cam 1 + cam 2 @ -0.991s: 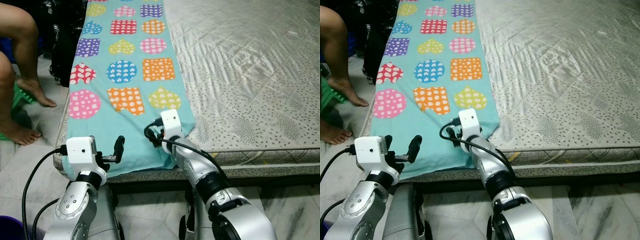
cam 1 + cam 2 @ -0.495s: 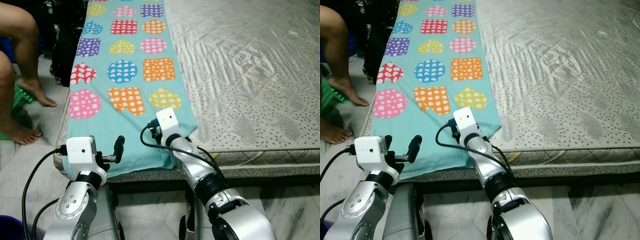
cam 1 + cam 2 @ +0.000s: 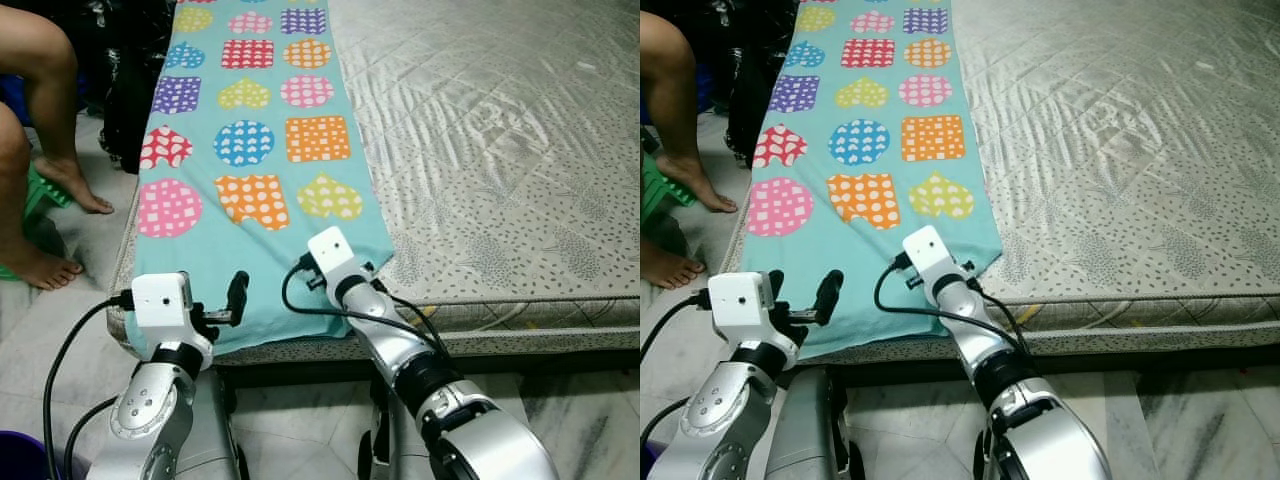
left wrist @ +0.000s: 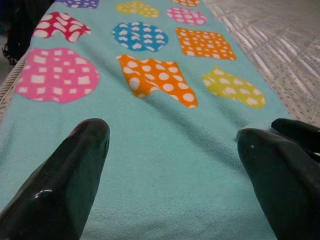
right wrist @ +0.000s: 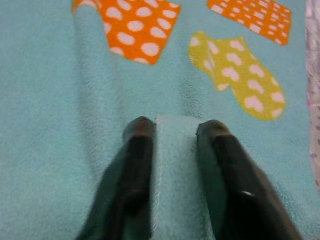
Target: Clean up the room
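Blanket (image 3: 250, 150): teal with bright spotted shapes, spread along the left strip of the bed, near end draped over the edge.
Right gripper (image 5: 172, 131): clamped on a raised fold of the blanket near its front right corner.
Left gripper (image 4: 172, 145): fingers spread wide, raised well over the blanket's near end, holding nothing.
Mattress (image 3: 500, 150): grey quilted, right of the blanket.
Person's legs (image 3: 40, 120): bare feet on the floor beside the bed, at left.
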Available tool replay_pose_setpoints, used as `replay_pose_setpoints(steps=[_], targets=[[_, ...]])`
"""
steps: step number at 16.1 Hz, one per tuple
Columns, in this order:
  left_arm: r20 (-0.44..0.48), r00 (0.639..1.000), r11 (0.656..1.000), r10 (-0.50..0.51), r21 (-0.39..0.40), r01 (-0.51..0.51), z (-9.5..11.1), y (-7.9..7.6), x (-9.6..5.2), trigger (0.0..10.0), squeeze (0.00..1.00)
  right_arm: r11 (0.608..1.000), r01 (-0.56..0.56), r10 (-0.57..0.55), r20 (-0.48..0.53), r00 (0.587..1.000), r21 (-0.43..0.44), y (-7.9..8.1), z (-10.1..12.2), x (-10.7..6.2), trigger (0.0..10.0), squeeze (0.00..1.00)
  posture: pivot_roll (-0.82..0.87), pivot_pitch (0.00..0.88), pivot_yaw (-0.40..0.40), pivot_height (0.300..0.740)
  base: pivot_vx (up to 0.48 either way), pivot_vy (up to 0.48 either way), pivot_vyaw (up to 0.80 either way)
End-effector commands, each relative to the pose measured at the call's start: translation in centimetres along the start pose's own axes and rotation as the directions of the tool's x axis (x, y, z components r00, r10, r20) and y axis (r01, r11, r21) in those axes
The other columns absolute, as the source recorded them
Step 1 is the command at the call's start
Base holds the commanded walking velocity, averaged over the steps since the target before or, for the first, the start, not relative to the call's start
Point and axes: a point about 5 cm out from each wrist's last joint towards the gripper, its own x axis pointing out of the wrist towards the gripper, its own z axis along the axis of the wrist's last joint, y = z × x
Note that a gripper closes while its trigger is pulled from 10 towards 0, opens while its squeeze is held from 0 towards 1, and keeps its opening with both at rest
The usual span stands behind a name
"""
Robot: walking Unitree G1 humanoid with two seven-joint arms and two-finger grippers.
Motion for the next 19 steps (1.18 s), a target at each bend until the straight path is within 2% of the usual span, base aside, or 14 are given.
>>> replay_pose_setpoints(steps=[1, 3, 4, 5, 6, 7, 9, 10, 19], targets=[[-0.014, 1.000, 1.000, 0.020, 0.005, -0.020, -0.25, 0.34, -0.06, 10.0, 0.00, 1.000, -0.021, 0.020, -0.014, 1.000, -0.014, 0.68, -0.69, -0.23, 0.4, 0.00, 0.02, 0.175, -0.005, 0.550, 0.000, 0.000, 0.00], [-0.014, 1.000, 1.000, 0.020, 0.005, -0.020, -0.25, 0.33, -0.04, 10.0, 0.00, 0.999, -0.031, 0.031, -0.012, 0.999, -0.024, 0.96, -0.80, -0.32, 0.6, 0.00, 0.02, 0.175, -0.005, 0.550, 0.000, 0.000, 0.00], [-0.014, 1.000, 1.000, 0.020, 0.004, -0.020, -0.26, 0.32, -0.03, 10.0, 0.00, 0.999, -0.040, 0.040, -0.016, 0.999, -0.026, 1.26, -0.97, -0.39, 1.4, 0.00, 0.01, 0.175, -0.005, 0.550, 0.000, 0.000, 0.00], [-0.014, 1.000, 1.000, 0.020, 0.004, -0.020, -0.26, 0.31, -0.03, 10.0, 0.00, 0.999, -0.043, 0.042, -0.020, 0.999, -0.030, 1.44, -1.10, -0.44, 3.5, 0.00, 0.01, 0.175, -0.005, 0.550, 0.000, 0.000, 0.00], [-0.014, 1.000, 1.000, 0.020, 0.003, -0.020, -0.26, 0.30, -0.03, 10.0, 0.00, 0.999, -0.043, 0.043, -0.020, 0.999, -0.032, 1.48, -1.12, -0.45, 4.7, 0.00, 0.01, 0.176, -0.007, 0.550, 0.000, 0.000, 0.00], [-0.014, 1.000, 1.000, 0.021, 0.002, -0.021, -0.25, 0.29, -0.03, 10.0, 0.00, 0.998, -0.045, 0.044, -0.023, 0.999, -0.045, 1.59, -1.21, -0.47, 10.0, 0.00, 0.01, 0.176, -0.007, 0.550, 0.000, 0.000, 0.00], [-0.013, 1.000, 1.000, 0.021, 0.003, -0.021, -0.24, 0.30, -0.01, 10.0, 0.00, 0.996, -0.054, 0.053, -0.014, 0.999, -0.075, 1.59, -1.11, -0.45, 10.0, 0.00, 0.02, 0.176, -0.006, 0.550, 0.000, 0.000, 0.00], [-0.013, 1.000, 1.000, 0.021, 0.003, -0.021, -0.24, 0.30, -0.01, 10.0, 0.00, 0.997, -0.058, 0.058, -0.007, 0.998, -0.059, 1.60, -1.09, -0.48, 10.0, 1.00, 0.01, 0.177, -0.006, 0.550, 0.000, 0.000, 0.00], [-0.011, 1.000, 1.000, 0.019, 0.003, -0.019, -0.22, 0.30, 0.15, 10.0, 0.00, 0.987, -0.002, 0.000, -0.010, 1.000, -0.162, 0.87, -1.41, -0.43, 10.0, 1.00, 0.01, 0.177, -0.005, 0.550, 0.000, 0.000, 0.00]])
